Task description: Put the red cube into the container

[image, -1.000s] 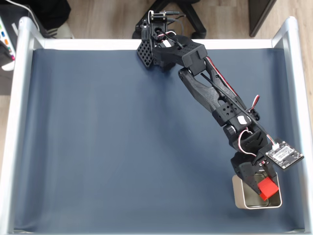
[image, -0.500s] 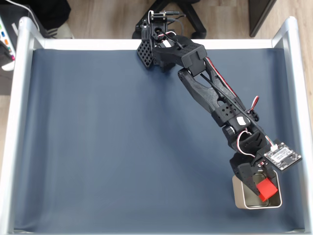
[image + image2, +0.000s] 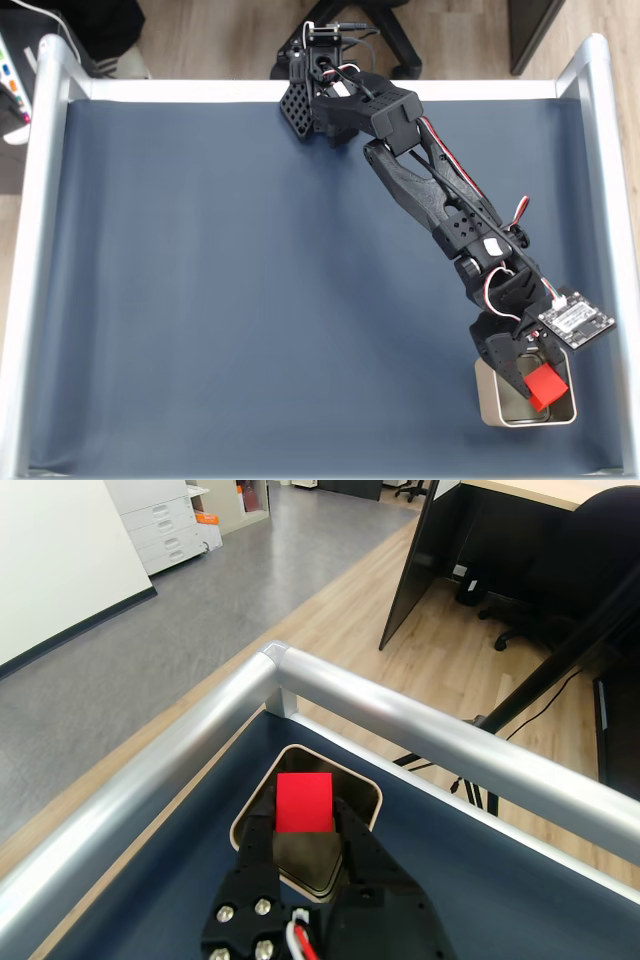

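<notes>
In the fixed view the red cube [image 3: 546, 386] is held over the inside of the container [image 3: 487, 398], a small square tin near the mat's bottom right corner. My gripper [image 3: 538, 384] is opening around the cube, and the black arm reaches down to it from the top middle. In the wrist view the red cube [image 3: 304, 801] sits between my two black fingers, just above the container [image 3: 366, 790]. My gripper [image 3: 305, 825] hides most of the tin's grey floor. I cannot tell whether the cube touches that floor.
The dark blue mat [image 3: 250, 300] is framed by silver rails; the right rail [image 3: 612, 200] and the corner rail [image 3: 420, 730] run close to the tin. The arm's base [image 3: 320, 70] stands at the top edge. Wide free mat lies to the left.
The wrist and the cube have hardly moved over the tin. The gripper is opening around the cube.
</notes>
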You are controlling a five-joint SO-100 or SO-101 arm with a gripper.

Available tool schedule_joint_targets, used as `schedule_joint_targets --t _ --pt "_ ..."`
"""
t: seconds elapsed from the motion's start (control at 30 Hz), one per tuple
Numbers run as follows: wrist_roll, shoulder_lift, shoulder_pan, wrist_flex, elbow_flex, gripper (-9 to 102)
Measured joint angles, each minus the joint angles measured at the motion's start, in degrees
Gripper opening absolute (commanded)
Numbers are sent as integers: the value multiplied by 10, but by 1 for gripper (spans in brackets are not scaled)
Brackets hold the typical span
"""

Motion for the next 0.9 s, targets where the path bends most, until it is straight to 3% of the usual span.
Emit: schedule_joint_targets --t 0.7,0.9 --pt "1 0 7 0 0 20" --pt "4 0 11 0 0 7"
